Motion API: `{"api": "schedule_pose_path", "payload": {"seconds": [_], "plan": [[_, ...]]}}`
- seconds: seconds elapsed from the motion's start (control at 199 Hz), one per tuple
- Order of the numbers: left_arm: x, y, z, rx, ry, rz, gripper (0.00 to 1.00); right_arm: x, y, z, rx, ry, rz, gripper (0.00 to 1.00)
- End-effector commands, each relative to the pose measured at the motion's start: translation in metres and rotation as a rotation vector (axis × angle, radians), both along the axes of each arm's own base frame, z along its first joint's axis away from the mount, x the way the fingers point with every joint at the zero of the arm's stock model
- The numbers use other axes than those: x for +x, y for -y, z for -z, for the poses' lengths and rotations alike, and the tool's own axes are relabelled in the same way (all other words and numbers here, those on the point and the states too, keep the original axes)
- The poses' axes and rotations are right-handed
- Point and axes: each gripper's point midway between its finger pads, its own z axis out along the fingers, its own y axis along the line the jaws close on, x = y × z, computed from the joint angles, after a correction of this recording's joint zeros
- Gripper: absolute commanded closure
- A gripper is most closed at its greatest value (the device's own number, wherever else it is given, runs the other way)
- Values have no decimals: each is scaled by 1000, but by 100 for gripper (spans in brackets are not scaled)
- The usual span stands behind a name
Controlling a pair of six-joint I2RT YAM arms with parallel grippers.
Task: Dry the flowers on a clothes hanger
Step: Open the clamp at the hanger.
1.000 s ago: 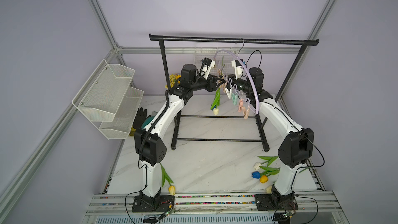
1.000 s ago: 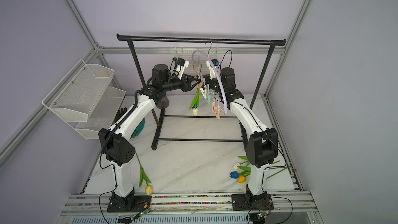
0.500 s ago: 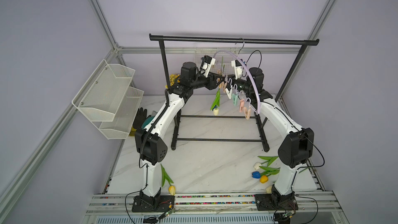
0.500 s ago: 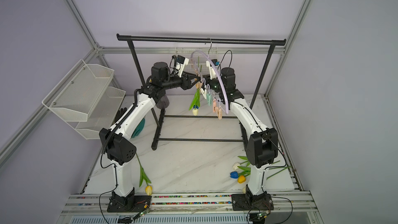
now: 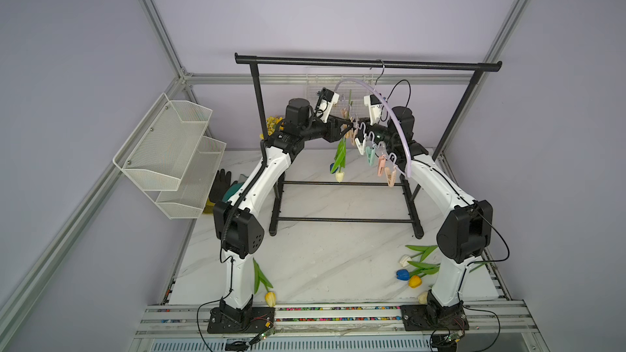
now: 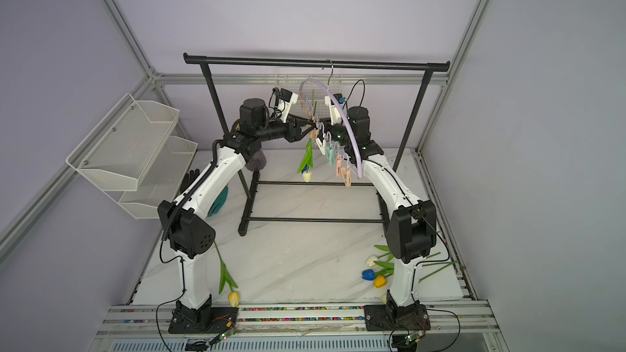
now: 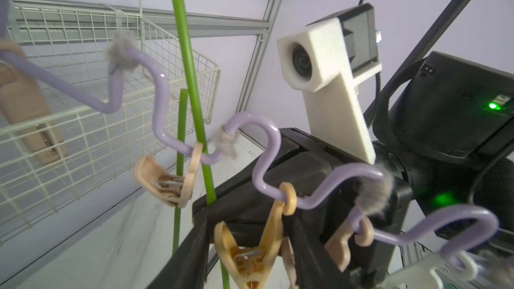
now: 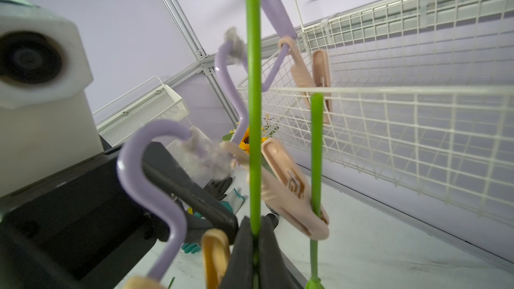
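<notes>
Far left, two white mesh shelves (image 5: pixel 162 143) jut from the lilac wall (image 5: pixel 67 96), with an aluminium post (image 5: pixel 154 18) running up the corner. Below them a black glove (image 5: pixel 220 181) lies on the white marbled table (image 5: pixel 321 259). Down by the left arm's base, one yellow tulip (image 5: pixel 270 298) lies flat on that table.

Up to the middle now. The left gripper (image 7: pixel 250 236) is half-spread and clamped on a yellow peg (image 7: pixel 250 259). That peg hangs off the lilac hanger (image 7: pixel 163 107). In both top views the hanger's metal hook sits over the rail of the black rack (image 5: pixel 305 61), right of centre, and the hanger is turned nearly end-on, its pegs trailing forward.

Two hanging tulips (image 5: pixel 339 160) dangle heads-down beneath its far end, one cream, one blue behind. One stem sits in a beige peg (image 8: pixel 292 187). The longer stem (image 8: pixel 253 93) is pinched tight in the right gripper (image 8: pixel 254 229), fingers pressed together on it, just beside the yellow peg. Behind them a white wire basket (image 7: pixel 83 123) hangs on the back wall.

Far right, by the right arm's base, loose tulips (image 5: pixel 402 274) lie bunched on the table: cream, blue and yellow.
</notes>
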Motion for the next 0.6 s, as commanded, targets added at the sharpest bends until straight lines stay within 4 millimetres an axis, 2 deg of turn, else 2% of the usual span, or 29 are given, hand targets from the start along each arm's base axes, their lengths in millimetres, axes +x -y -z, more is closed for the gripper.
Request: {"api": "schedule_pose_path", "payload": {"seconds": [0.0,0.106,0.382,0.598], "plan": [[1,3,-9,-20,3,-5,55,-7,-8,-17,23,51,-39,100],[1,4,-9,-24,0,1,62,-8,-8,-16,23,51,-40,100],[-2,7,-12,-32,0,18,72,-11,-6,-18,40,50,-34,100],[-5,8,-18,-45,8,20,75,-13,4,-18,69,18,27,100]]}}
